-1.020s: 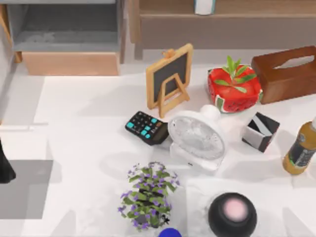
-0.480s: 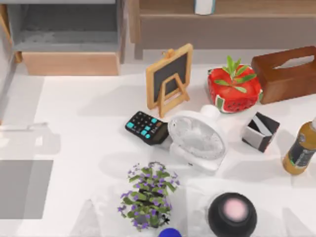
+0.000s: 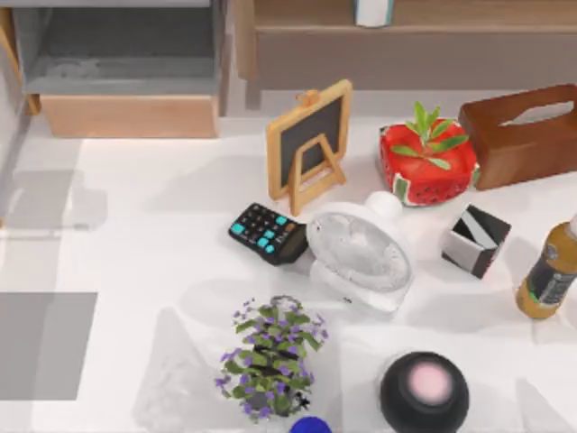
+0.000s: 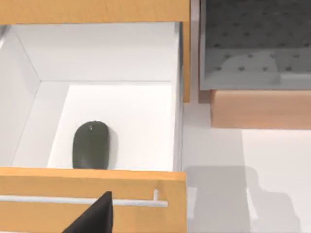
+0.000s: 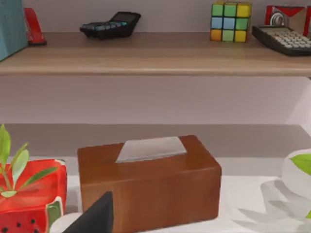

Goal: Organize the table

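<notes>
Left gripper [image 4: 95, 216] over open drawer [image 4: 97, 121] (mouse [image 4: 90, 144] lengthwise inside)

Your left arm's claw shows in its wrist view as one dark, wedge-shaped finger [image 4: 95, 216] rising from the lower edge of the picture. Your right arm's claw shows the same way in its own wrist view: a single dark, pointed finger [image 5: 97, 217] at the lower edge. So little of each claw is visible that you probably cannot judge from these views how wide either one stands, or whether anything sits between the fingers.
</notes>
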Action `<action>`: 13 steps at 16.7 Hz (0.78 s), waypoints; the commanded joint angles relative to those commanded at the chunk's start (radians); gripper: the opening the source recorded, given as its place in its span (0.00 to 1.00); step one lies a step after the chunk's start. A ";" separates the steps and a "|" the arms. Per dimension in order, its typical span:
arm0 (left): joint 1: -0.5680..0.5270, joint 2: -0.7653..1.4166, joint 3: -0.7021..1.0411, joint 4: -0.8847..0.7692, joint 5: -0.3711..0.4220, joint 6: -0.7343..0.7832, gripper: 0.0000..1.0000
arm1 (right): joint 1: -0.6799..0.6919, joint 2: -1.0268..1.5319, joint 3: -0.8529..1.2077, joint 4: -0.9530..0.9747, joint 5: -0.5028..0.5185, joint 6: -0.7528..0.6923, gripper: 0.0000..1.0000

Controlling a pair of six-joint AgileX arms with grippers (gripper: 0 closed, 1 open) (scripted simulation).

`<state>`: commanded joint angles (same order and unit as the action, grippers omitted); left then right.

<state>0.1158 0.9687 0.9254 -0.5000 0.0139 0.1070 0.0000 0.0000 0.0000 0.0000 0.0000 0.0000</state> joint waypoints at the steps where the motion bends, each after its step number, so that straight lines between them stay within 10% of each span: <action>1: 0.006 0.053 0.051 -0.027 0.001 0.006 1.00 | 0.000 0.000 0.000 0.000 0.000 0.000 1.00; 13: 0.090 0.700 0.653 -0.365 0.009 0.065 1.00 | 0.000 0.000 0.000 0.000 0.000 0.000 1.00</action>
<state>0.2061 1.6683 1.5789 -0.8646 0.0226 0.1720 0.0000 0.0000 0.0000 0.0000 0.0000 0.0000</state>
